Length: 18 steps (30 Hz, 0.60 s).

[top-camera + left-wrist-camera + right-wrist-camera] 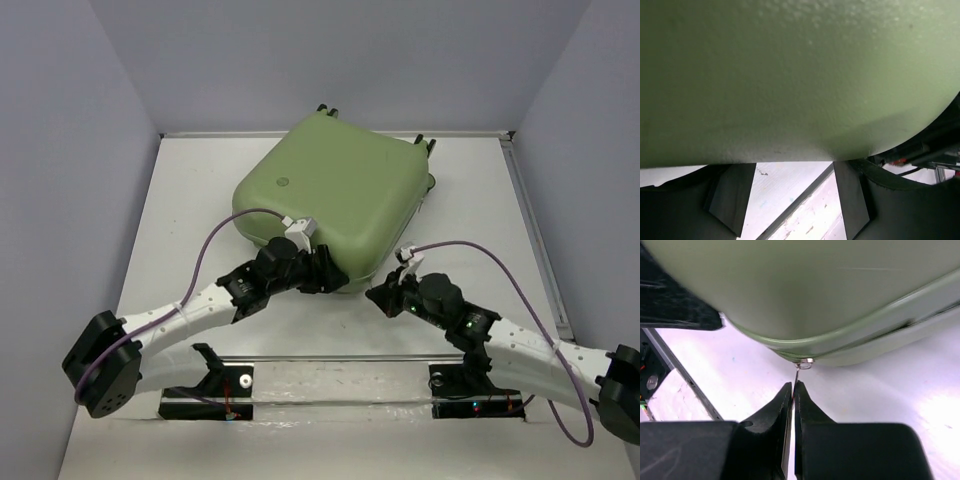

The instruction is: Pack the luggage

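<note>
Fig.: luggage [330, 190] lying flat on worktop [200, 200], lid down, both shell halves together.

(a) Left hand [792, 172]: fingers [730, 200] spread apart, gripping nothing. The green shell fills the view just ahead of and above them. Whether the tips touch it cannot be told, though from overhead this hand [325, 272] sits at the shell's near edge, prob. bracing it.

(b) Right hand [793, 387]: fingers pressed together, pinching the thin zip pull [798, 371], which hangs from the seam directly ahead of the fingertips. From overhead this hand [380, 295] is at the case's near corner, just right of the left hand.

Progress (judged): lid is closed and no loose items show near either hand, so the filling stage appears done. What's left is approx. the zip run. The seam beyond the right hand's tips shows a dark gap, but how far round it's zipped is not visible. The next pull needs the slider drawn along the seam w/ the left hand steadying the shell.
</note>
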{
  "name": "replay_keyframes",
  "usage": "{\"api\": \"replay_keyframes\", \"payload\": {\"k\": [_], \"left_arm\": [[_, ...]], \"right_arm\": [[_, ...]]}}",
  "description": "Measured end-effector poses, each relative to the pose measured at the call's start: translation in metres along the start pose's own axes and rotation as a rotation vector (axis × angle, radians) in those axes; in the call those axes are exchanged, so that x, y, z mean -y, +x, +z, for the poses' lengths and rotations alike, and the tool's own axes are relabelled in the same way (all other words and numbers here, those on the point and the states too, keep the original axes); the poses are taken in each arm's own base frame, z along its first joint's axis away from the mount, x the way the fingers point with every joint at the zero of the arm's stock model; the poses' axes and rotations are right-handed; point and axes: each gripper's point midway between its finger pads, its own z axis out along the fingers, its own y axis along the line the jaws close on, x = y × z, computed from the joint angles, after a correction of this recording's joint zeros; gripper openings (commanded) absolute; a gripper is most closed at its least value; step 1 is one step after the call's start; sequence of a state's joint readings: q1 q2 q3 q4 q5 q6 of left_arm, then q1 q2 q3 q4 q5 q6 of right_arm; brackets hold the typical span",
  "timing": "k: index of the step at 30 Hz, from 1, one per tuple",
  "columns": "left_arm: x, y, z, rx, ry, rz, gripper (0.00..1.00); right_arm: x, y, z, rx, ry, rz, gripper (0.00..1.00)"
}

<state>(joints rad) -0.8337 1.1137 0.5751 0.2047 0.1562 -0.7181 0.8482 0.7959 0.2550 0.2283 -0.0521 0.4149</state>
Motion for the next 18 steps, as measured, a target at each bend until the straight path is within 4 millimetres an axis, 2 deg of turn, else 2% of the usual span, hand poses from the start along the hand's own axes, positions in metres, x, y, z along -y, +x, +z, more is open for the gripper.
{"api": "replay_keyframes", "payload": {"k": [5,8,11,13,15,16,17,18], "left_arm": [[0.003,0.003,0.008,-0.028,-0.003,-0.001,0.69],[0.002,0.004,0.01,-0.031,-0.006,-0.003,0.68],[0.001,0.004,0.01,-0.03,-0.007,-0.002,0.66],[0.0,0.003,0.01,-0.027,-0.011,-0.002,0.67],[-0.002,-0.001,0.009,-0.012,-0.022,-0.003,0.71],[-0.004,-0.002,0.009,-0.007,-0.03,0.0,0.78],[-0.006,-0.005,0.007,0.006,-0.043,0.003,0.82],[-0.009,-0.006,0.005,0.011,-0.056,0.001,0.85]], "right_arm": [[-0.022,0.007,0.009,-0.055,0.064,-0.015,0.07],[-0.036,0.008,0.025,-0.08,0.11,-0.055,0.07],[-0.051,0.005,0.051,-0.076,0.147,-0.076,0.07],[-0.053,0.005,0.06,-0.046,0.17,-0.07,0.07],[-0.054,0.003,0.068,0.023,0.179,-0.046,0.07],[-0.055,0.0,0.073,0.079,0.17,-0.012,0.07],[-0.055,0.0,0.076,0.106,0.166,0.008,0.11],[-0.056,0.0,0.078,0.127,0.159,0.026,0.2]]}}
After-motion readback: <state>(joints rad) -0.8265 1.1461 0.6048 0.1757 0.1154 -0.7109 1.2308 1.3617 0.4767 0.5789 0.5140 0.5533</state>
